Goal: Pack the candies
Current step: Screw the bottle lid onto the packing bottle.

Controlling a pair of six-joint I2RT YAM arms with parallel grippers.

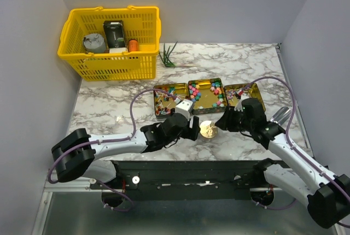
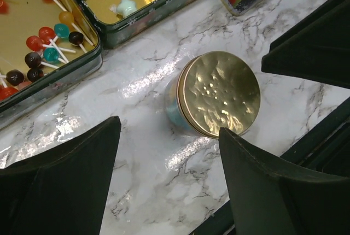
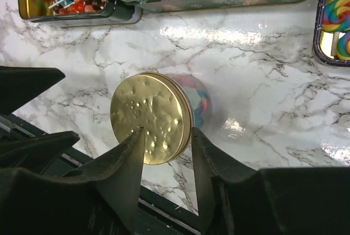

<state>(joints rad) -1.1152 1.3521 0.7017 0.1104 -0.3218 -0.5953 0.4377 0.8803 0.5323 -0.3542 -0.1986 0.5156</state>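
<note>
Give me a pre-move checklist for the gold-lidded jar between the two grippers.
1. left gripper open, with the jar just ahead of it: ok.
2. right gripper open at the rim of the lid: ok.
3. right gripper touching the lid: cannot tell.
4. lid sitting on the jar: ok.
5. candies inside the jar, seen through its clear wall: ok.

Gold-lidded jar [image 2: 221, 94] sits on marble table [image 2: 147, 191], just beyond left gripper's [image 2: 169, 128] parted fingers; tin [image 2: 60, 79] holds lollipops [image 2: 46, 34].
</note>
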